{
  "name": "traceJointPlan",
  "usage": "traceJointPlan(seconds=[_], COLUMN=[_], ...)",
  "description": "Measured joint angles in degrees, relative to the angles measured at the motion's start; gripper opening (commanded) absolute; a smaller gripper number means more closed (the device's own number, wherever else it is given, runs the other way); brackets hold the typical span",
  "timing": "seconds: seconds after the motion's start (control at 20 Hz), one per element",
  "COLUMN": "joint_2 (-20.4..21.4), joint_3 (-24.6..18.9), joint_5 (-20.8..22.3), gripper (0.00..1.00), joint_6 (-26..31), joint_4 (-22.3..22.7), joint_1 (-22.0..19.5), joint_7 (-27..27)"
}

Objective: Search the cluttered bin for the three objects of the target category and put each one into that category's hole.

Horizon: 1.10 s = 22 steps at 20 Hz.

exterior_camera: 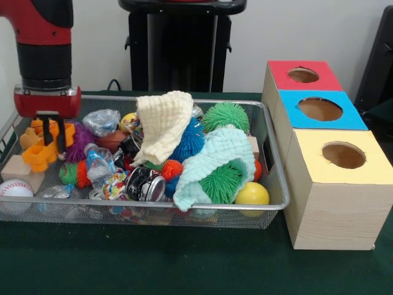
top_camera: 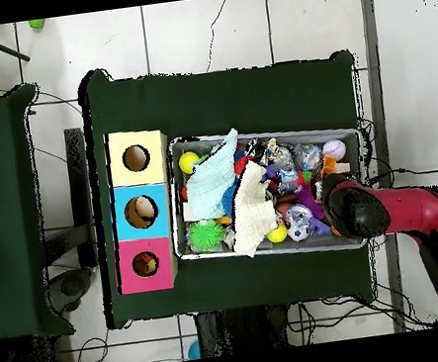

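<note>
Claw (exterior_camera: 54,132) hangs above orange toy (exterior_camera: 44,146) in bin (exterior_camera: 270,161).

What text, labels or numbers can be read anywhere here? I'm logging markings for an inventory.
None can be read.
Crumpled wrappers in the bin: printed patterns, too blurred to read.
Dark can: markings not legible.
Red, blue and yellow boxes: plain tops, no lettering visible.
</note>
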State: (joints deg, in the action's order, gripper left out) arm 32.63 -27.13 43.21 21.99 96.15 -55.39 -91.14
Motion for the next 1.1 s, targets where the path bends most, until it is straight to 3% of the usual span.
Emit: traceJointPlan(seconds=[0.85,0.9,1.1], joint_2=[9.2,10.5,11.2], joint_3=[3.3,4.1,4.4], joint_5=[-21.7,-23.5,-24.5], gripper=[0.00,1.00,1.00], joint_6=[0.1,0.0,0.0], joint_4=[10.3,12.4,14.1], joint_1=[8.4,9.7,10.5], joint_7=[-2.4,-2.5,-2.6])
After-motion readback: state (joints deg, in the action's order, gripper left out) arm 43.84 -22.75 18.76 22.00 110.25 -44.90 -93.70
